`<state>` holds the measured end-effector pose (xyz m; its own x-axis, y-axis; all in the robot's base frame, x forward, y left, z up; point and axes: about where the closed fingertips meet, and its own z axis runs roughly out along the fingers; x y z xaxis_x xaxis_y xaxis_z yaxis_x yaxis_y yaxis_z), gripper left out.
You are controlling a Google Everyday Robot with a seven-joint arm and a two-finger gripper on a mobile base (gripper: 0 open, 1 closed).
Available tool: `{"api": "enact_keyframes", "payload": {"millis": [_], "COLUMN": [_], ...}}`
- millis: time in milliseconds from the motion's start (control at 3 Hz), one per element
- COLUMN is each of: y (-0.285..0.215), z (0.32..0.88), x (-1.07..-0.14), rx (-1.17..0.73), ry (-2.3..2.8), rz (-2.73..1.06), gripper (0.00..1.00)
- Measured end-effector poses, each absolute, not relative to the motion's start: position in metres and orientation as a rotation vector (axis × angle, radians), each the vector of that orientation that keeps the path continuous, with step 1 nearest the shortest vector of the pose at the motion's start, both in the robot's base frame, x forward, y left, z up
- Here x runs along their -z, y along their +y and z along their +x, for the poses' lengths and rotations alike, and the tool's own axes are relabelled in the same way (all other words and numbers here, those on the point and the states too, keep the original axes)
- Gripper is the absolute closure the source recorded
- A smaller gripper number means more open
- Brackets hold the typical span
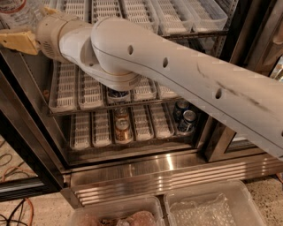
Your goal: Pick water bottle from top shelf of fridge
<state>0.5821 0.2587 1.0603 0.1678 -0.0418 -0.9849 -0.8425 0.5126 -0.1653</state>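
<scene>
Top shelf (177, 15): water bottle (17, 11) between jaws (left)

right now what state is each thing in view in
fridge: open, arm reaching in
water bottle: on top shelf, far left
gripper: around the water bottle, upper left
gold can: upright, bottom rack
blue cans: upright, bottom rack, right side

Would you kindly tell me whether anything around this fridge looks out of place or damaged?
Nothing is spilled or broken. Two dark cans stand to the right of the bottom white lanes, not in them, and the arm carries dark scuff marks. The claw sits at upper left, open around the water bottle.
</scene>
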Motion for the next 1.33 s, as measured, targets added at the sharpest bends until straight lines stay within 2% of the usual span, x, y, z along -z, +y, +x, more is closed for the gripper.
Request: {"api": "enact_keyframes", "payload": {"millis": [667, 1000, 1333], "y": [0.262, 0.266, 0.268], "z": [0.599, 0.603, 0.603], "x": [-1.066, -1.068, -1.066], "rx": [-0.677, -0.691, -0.7], "ry": [1.266, 1.255, 1.259], "rz": [-0.884, -0.872, -0.864], "gripper": [0.25, 0.44, 0.67]}}
